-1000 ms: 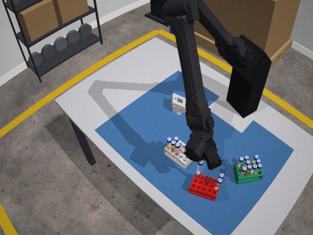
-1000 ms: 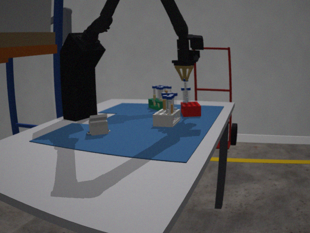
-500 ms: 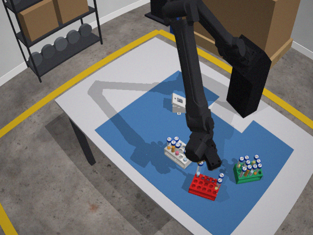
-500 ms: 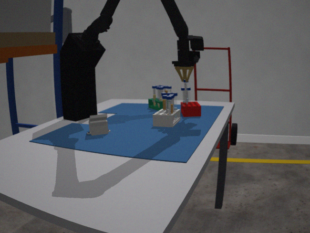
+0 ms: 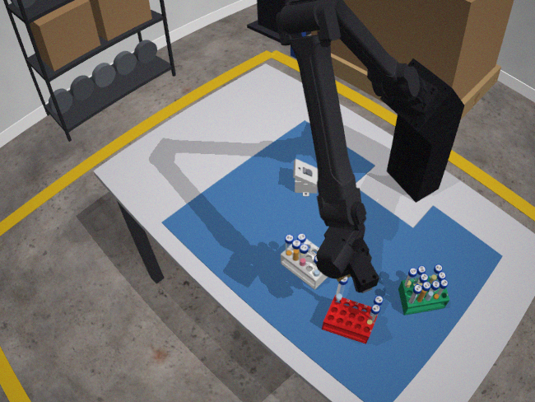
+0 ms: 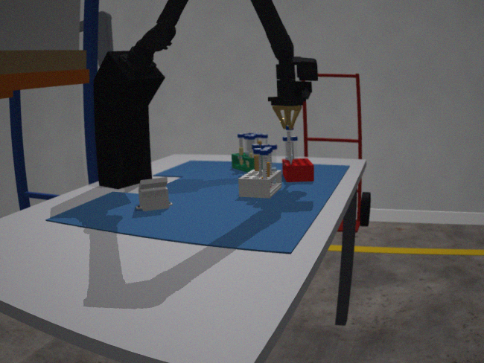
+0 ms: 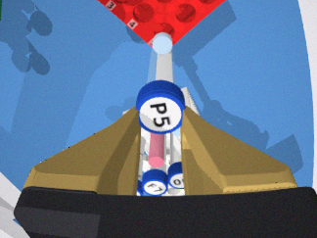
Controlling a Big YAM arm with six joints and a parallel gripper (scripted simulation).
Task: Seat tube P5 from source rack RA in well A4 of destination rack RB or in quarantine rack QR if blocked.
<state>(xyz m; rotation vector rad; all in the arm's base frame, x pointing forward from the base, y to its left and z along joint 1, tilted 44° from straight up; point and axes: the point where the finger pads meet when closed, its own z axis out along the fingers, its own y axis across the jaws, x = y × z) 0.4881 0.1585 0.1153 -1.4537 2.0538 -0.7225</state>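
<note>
My gripper (image 7: 160,117) is shut on tube P5 (image 7: 159,115), a clear tube with a blue-rimmed white cap that reads P5. In the top view the tube (image 5: 341,288) hangs below the gripper (image 5: 343,278) at the back left corner of QR (image 5: 349,320). In the exterior view the gripper (image 6: 288,126) holds the tube (image 6: 290,146) with its lower end about level with the top of QR (image 6: 298,169). The white rack RB (image 5: 304,267) stands to the left and the green rack RA (image 5: 424,299) to the right.
Two other capped tubes (image 5: 376,304) stand at the right end of QR. RB holds several tubes at its far side (image 6: 262,156). RA holds many tubes. The grey DONE box (image 5: 305,175) stands further back on the mat, beside the arm.
</note>
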